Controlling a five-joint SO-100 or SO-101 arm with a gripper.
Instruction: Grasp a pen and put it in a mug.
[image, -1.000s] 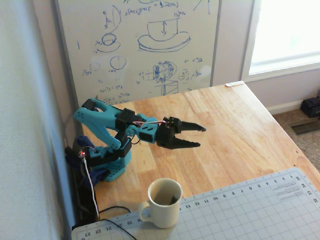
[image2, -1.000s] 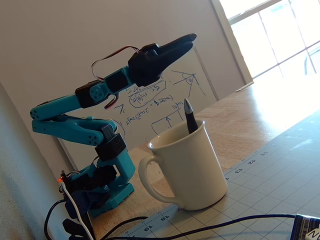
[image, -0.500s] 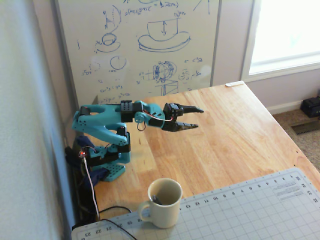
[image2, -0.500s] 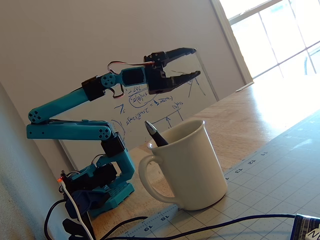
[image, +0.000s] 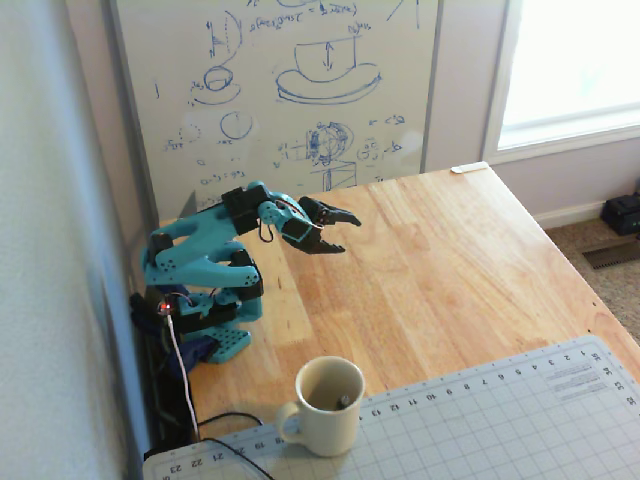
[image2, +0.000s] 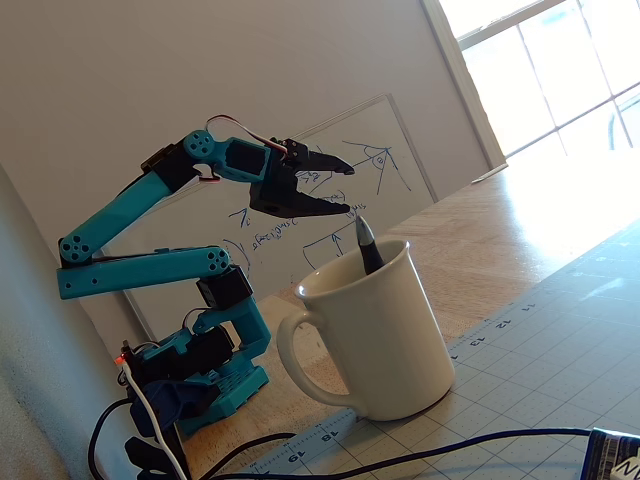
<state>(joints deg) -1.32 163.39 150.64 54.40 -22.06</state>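
One pen (image2: 367, 245) in one mug (image: 322, 406), fingers (image: 338, 219) spread wide and empty above wooden tabletop (image: 450, 270), whiteboard (image: 290, 90) behind.

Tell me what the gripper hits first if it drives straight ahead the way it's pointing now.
Likely the bare wooden table: the open gripper points out and slightly down over it, well behind the mug. Depth is unclear.

Mugs: we count one mug (image: 320, 405)
Pens: we count one pen (image2: 368, 243)
Arms: we count one arm (image: 205, 265)
Whiteboards: one whiteboard (image: 280, 90)
Cutting mats: one cutting mat (image: 480, 420)
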